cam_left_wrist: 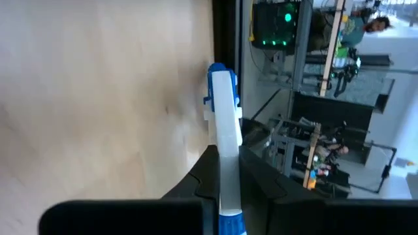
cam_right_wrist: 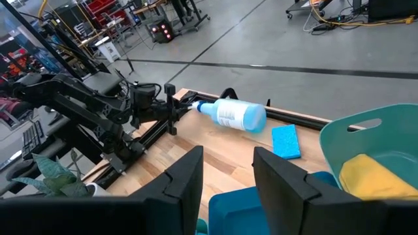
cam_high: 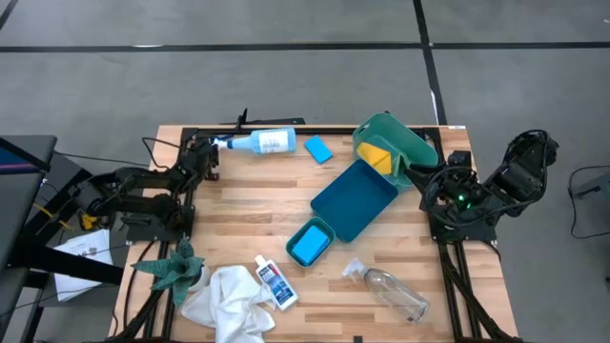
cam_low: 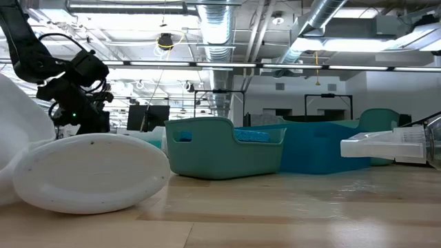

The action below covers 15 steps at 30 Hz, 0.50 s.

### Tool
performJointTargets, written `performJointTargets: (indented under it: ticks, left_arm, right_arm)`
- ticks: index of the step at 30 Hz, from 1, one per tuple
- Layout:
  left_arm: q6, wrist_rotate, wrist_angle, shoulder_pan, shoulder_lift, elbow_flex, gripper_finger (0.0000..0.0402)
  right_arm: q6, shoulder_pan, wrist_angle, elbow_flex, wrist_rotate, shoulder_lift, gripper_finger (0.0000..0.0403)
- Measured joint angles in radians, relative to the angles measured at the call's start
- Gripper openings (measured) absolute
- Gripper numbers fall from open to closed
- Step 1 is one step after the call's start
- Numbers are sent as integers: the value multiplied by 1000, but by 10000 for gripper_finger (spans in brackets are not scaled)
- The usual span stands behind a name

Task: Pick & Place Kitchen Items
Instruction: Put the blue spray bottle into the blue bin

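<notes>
The light blue spray bottle with a blue trigger (cam_high: 262, 142) lies flat along the desk's (cam_high: 248, 205) far edge, its nozzle clamped in the left hand (cam_high: 215, 145), apparently for lifting. The right hand (cam_right_wrist: 225, 179) waits open near the far right corner.

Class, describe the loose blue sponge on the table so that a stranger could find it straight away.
Start at the wooden table and go to its far edge, where the spray bottle lies on its side. The blue sponge lies flat between that bottle and the tipped green bin. Unlike the other blue sponge, it sits on bare wood, not in a tray.
</notes>
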Motion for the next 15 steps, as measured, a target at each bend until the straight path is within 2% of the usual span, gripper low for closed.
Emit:
performJointTargets:
  ticks: [8, 15]
  left_arm:
    - [51, -1, 45, -78, 0, 0, 20]
    - [156, -65, 121, -147, -41, 0, 20]
  right_arm:
    - [-2, 1, 18, 0, 0, 0, 127]
    - [-5, 4, 30, 0, 0, 19, 127]
